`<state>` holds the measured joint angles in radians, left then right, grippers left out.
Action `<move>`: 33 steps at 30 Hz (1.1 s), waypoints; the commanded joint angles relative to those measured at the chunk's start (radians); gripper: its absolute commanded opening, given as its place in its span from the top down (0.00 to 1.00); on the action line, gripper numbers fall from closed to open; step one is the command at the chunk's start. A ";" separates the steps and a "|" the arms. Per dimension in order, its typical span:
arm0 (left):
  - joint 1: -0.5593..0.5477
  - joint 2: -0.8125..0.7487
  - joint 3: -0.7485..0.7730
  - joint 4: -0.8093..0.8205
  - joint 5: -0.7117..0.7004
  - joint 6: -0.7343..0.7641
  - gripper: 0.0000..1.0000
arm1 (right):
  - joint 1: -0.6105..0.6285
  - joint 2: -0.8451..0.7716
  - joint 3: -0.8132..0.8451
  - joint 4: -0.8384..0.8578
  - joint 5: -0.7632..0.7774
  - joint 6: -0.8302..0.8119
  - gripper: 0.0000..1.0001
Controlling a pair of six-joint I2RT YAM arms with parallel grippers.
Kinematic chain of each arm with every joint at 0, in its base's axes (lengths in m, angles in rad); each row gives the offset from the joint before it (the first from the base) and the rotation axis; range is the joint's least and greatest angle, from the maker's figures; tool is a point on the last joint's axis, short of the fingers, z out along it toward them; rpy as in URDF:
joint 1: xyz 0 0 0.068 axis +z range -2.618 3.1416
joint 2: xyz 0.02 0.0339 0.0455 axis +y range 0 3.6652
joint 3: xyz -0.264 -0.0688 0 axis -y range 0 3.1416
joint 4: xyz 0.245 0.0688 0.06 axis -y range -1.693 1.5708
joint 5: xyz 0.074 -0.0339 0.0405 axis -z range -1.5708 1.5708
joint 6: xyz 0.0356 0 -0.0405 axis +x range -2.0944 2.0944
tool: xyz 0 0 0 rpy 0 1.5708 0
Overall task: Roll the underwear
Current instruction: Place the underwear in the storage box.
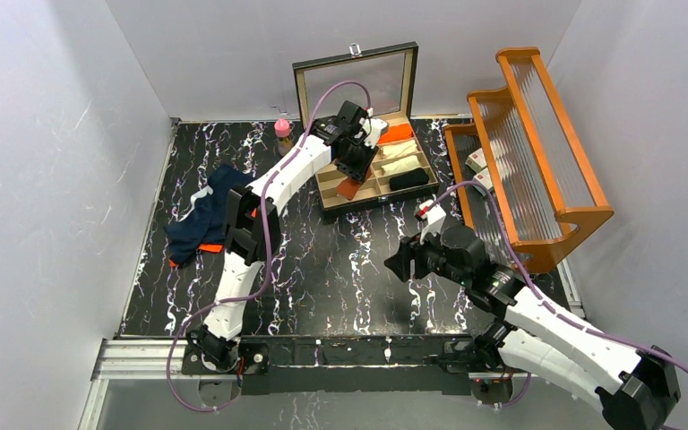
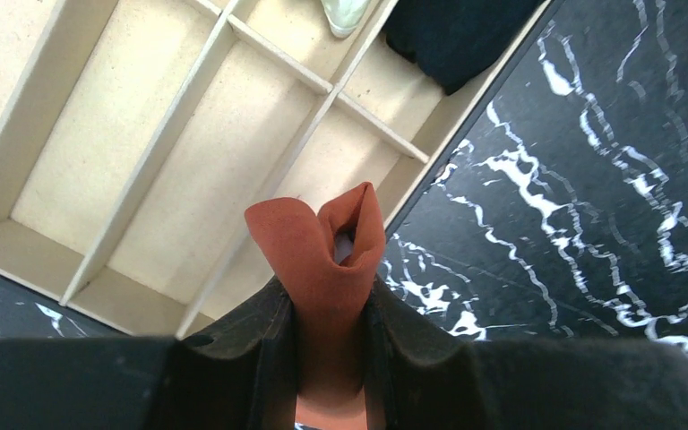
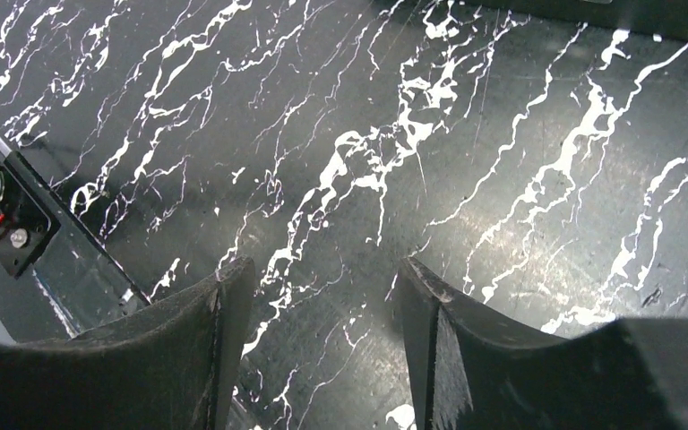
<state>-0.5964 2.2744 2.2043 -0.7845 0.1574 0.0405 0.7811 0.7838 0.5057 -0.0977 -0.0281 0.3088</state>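
Currently the left hand (image 2: 327,309) is clenched on the rust-orange underwear (image 2: 315,246), with one black finger (image 2: 251,345) pressed against each side of the cloth. The garment is folded into a tight loop that sticks out beyond the fingertips, and a sliver of white shows inside the fold. It hangs over the front edge of the divided box (image 2: 125,134), above the near corner compartment; whether it touches the box cannot be told. From above, the left arm is stretched out to the box (image 1: 358,204), whose lid stands open at the back of the desk (image 1: 322,260).

The right hand (image 3: 322,278) is released: its fingers (image 3: 224,313) stand well apart, hold nothing, and hover over bare marbled desk surface.

The navy underwear (image 1: 202,219) lies loose and unrolled at the left edge of the desk, with orange trim showing at its near side. A black roll (image 1: 409,179) fills one right-hand compartment of the box.
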 commanded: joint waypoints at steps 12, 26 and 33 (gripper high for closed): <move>0.001 0.058 0.065 -0.021 0.083 0.393 1.00 | 0.004 -0.095 -0.046 -0.101 0.010 0.039 0.34; 0.002 0.109 0.028 -0.032 0.140 0.524 1.00 | 0.004 -0.100 -0.050 -0.111 0.060 0.020 0.34; 0.001 0.117 0.017 -0.050 0.156 0.578 1.00 | 0.004 -0.092 -0.051 -0.106 0.063 0.010 0.34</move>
<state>-0.5964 2.4088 2.2322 -0.8006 0.2780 0.5628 0.7811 0.6952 0.4595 -0.2157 0.0201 0.3343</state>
